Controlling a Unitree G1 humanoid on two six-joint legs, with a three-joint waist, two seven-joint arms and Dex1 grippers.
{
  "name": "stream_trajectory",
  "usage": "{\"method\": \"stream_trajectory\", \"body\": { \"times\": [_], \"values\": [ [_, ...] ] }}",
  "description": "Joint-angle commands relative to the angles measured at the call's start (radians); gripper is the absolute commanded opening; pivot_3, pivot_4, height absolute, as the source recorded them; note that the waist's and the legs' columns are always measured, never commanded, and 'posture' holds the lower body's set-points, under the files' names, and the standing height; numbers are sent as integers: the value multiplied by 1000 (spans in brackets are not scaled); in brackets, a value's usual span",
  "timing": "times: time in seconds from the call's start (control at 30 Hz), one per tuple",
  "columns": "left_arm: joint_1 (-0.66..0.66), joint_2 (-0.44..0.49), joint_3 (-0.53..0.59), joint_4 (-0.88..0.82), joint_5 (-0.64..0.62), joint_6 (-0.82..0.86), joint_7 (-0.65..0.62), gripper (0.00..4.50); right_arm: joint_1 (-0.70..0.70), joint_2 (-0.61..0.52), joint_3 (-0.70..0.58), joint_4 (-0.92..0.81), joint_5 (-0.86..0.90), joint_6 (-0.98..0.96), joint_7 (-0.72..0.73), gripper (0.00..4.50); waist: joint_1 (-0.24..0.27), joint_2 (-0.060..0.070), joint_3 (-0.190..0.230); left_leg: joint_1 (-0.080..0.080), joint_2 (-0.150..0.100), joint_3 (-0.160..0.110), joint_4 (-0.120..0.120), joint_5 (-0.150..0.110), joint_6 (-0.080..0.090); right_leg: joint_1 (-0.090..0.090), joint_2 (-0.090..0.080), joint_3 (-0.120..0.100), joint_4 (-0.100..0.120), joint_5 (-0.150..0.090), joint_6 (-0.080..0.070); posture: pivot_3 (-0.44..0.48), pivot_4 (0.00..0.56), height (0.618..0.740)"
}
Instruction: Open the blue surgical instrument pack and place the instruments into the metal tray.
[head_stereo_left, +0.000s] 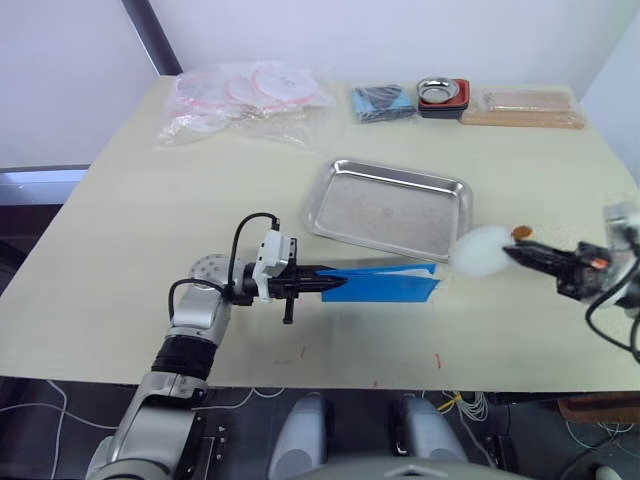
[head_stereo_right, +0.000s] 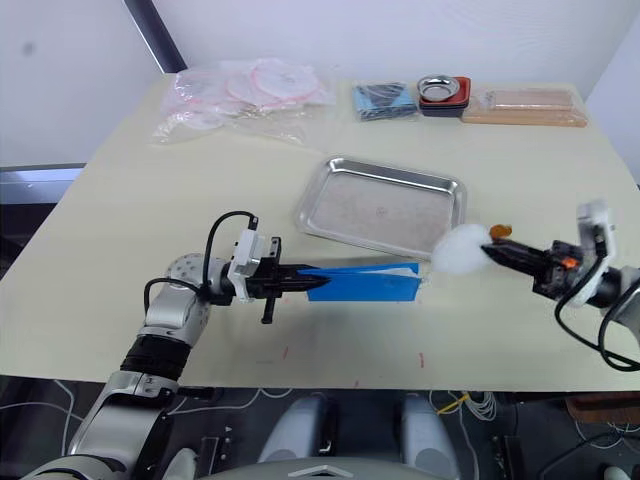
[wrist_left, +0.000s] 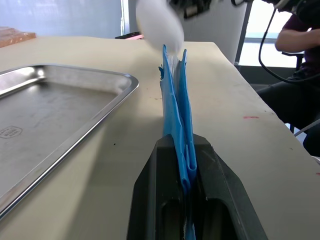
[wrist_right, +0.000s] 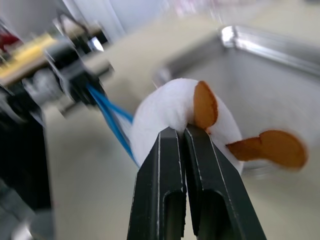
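- Left gripper (head_stereo_left: 335, 284) is clamping the blue surgical instrument pack (head_stereo_left: 390, 285) just beside the metal tray (head_stereo_left: 388, 208).
- Right gripper (head_stereo_right: 487, 252) is pinching a blurred white stuffed toy at the pack's far end; the instruments are lying hidden.

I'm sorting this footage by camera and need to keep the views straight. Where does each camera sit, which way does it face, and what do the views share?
Left and right eye views: on the head, looking forward and down over the table; both arms show.
Left wrist view: along the left gripper, shut on the blue surgical instrument pack, beside the metal tray.
Right wrist view: along the right gripper, shut on a white stuffed toy.
Shared: pack and tray appear in all four.
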Motion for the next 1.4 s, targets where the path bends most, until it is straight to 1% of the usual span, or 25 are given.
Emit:
{"method": "stream_trajectory", "body": {
  "times": [0.03, 0.1, 0.17, 0.3, 0.43, 0.5, 0.57, 0.7, 0.8, 0.83, 0.87, 0.9, 0.93, 0.97, 1.0, 1.07, 1.1, 1.13, 1.2, 1.33, 1.4],
  "values": [
    [-5, -6, -35, -3, 27, 9, -3, 0, -73, -9, -95, -69, 214, 100, -47, 60, 0, 0, 0, 0, 0, 0, 0, 0, 0, 0, 0, 0, 0, 0, 0, 0, 150, 740],
    [-10, -7, -39, -1, 29, 9, -5, 0, -113, 9, -93, -88, 271, 122, -93, 60, 0, 0, 0, 0, 0, 0, 0, 0, 0, 0, 0, 0, 0, 0, 0, 0, 150, 740],
    [-16, -9, -43, 2, 30, 10, -6, 0, -144, 30, -68, -111, 288, 126, -137, 60, 1, 0, 0, 0, 0, 0, 0, 0, 0, 0, 0, 0, 0, 0, 0, 0, 150, 740],
    [-34, -18, -53, 11, 34, 12, -8, 0, -218, 84, 47, -171, 240, 96, -191, 60, 1, 0, 0, -1, 0, -1, 0, 0, 0, 0, 0, -1, -1, 0, 0, 0, 150, 740],
    [-43, -23, -65, 19, 42, 5, -15, 0, -272, 131, 175, -185, 120, 34, -194, 60, 2, 0, 0, -1, 0, -1, 0, 0, 0, -1, 0, -1, -1, 0, 0, 0, 150, 740],
    [-45, -23, -66, 21, 44, 3, -16, 0, -265, 129, 186, -156, 78, 5, -180, 60, 6, 0, 0, -2, -1, -2, 0, 0, 0, -1, 0, -2, -1, 0, 0, 0, 150, 740],
    [-43, -19, -63, 20, 44, 1, -14, 0, -219, 85, 185, -119, 1, -49, -132, 60, 14, 0, 0, -3, -1, -2, 0, 0, 0, -1, -1, -2, -2, 0, 0, 0, 150, 740],
    [-35, -13, -60, 19, 44, -3, -10, 0, -166, 35, 167, -44, -65, -101, -83, 60, 18, 0, 0, -3, -1, -1, 0, 0, 0, -1, -1, -2, -2, 0, 0, 0, 150, 740],
    [-29, -13, -58, 25, 47, -8, -5, 0, -92, -26, 155, 18, -130, -146, -20, 832, 18, 1, 0, -2, -1, -1, 0, 0, 0, -2, 0, -1, -1, 0, 0, 0, 150, 740],
    [-28, -13, -59, 25, 47, -10, -4, 0, -75, -35, 147, 23, -129, -142, -10, 1200, 18, 1, 0, -2, 0, -1, 0, 0, 0, -1, 0, -1, -1, 0, 0, 0, 150, 740],
    [-27, -13, -59, 26, 48, -11, -4, 0, -41, -50, 139, 13, -133, -140, 5, 1444, 18, 1, 0, -2, 0, -1, 0, 0, 0, -1, 0, -1, -1, 0, 0, 0, 150, 740],
    [-26, -14, -59, 26, 48, -11, -3, 0, 8, -69, 129, -7, -135, -131, 22, 1993, 19, 1, 0, -2, 0, 0, 0, 0, 0, -1, 0, -1, 0, 0, 0, 0, 150, 740],
    [-26, -14, -59, 26, 48, -11, -2, 0, 61, -89, 125, -30, -141, -127, 43, 2386, 19, 1, 0, -1, 0, -1, 0, 0, 0, -1, 0, -1, -1, 0, 0, 0, 150, 740],
    [-26, -15, -59, 27, 48, -12, -2, 0, 112, -104, 126, -54, -153, -134, 62, 2575, 20, 1, 0, -1, 0, -1, 0, 0, 0, -1, 0, -1, -1, 0, 0, 0, 150, 740],
    [-26, -16, -60, 28, 49, -12, -3, 0, 163, -114, 131, -79, -166, -142, 74, 2892, 21, 2, -1, -2, 0, -1, 0, 0, 0, -1, 1, -1, -1, 0, 0, 0, 150, 740],
    [-26, -17, -62, 33, 50, -15, -5, 0, 243, -124, 137, -126, -180, -148, 84, 3988, 19, 2, -1, -2, 0, -1, 0, 0, 0, -1, 1, -1, -1, -1, 0, 0, 150, 740],
    [-27, -18, -63, 35, 51, -16, -6, 0, 271, -123, 135, -148, -175, -140, 84, 4349, 17, 2, -1, -2, 0, -1, 0, 0, 0, -1, 1, -1, -1, -1, 0, 0, 150, 740],
    [-28, -18, -63, 37, 51, -17, -8, 0, 292, -119, 134, -166, -170, -130, 78, 4433, 15, 2, -1, -1, 0, 0, 0, 0, 0, -1, 1, 0, -1, -1, 1, 0, 150, 740],
    [-32, -19, -66, 43, 53, -19, -12, 0, 334, -103, 170, -185, -233, -165, 43, 4433, 12, 2, -1, 0, 0, 1, 0, 0, 0, -1, 1, 1, -1, 0, 1, 0, 150, 740],
    [-36, -23, -72, 49, 54, -22, -19, 0, 362, -69, 243, -152, -387, -263, -37, 4433, 12, 2, -1, 1, 0, 1, 2, 0, 0, 1, 1, 1, -1, -1, 1, 0, 150, 740],
    [-36, -24, -73, 48, 53, -21, -20, 0, 390, -89, 270, -136, -446, -319, -15, 4433, 14, 2, -1, 1, -1, 1, 2, 0, 0, 1, 1, 1, -1, -1, 1, 0, 150, 740]
  ]
}}
